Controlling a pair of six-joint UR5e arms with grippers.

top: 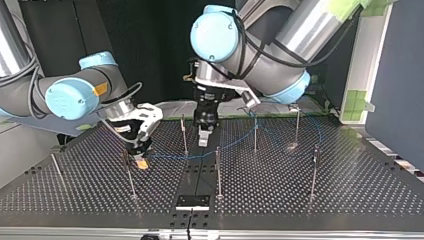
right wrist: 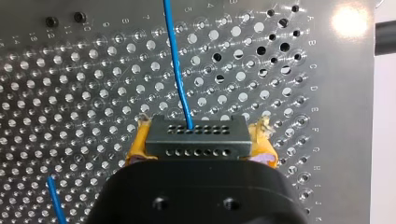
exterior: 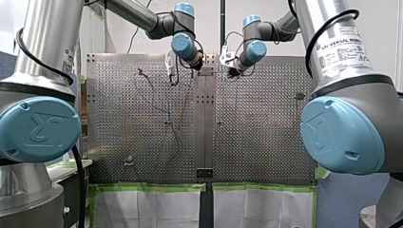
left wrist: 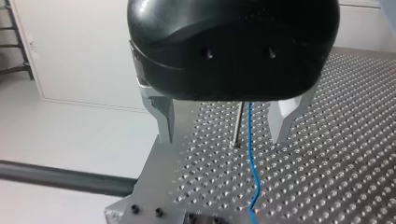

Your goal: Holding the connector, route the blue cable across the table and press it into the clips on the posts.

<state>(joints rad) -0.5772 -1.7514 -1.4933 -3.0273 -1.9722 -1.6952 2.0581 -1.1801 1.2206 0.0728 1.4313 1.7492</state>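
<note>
Two yellow pads (right wrist: 139,142) of my right gripper (right wrist: 196,141) clench the black connector (right wrist: 196,132), left of centre in the top view. Its blue cable (right wrist: 177,60) runs ahead over the perforated table (right wrist: 70,93). My left gripper (left wrist: 222,135) hangs released, its fingers astride a post (left wrist: 238,121) and the cable.

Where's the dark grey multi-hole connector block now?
The dark grey connector block is clamped in my right gripper, blue cable leaving its face; at the top view's left, low over the perforated table beside a thin post.
</note>
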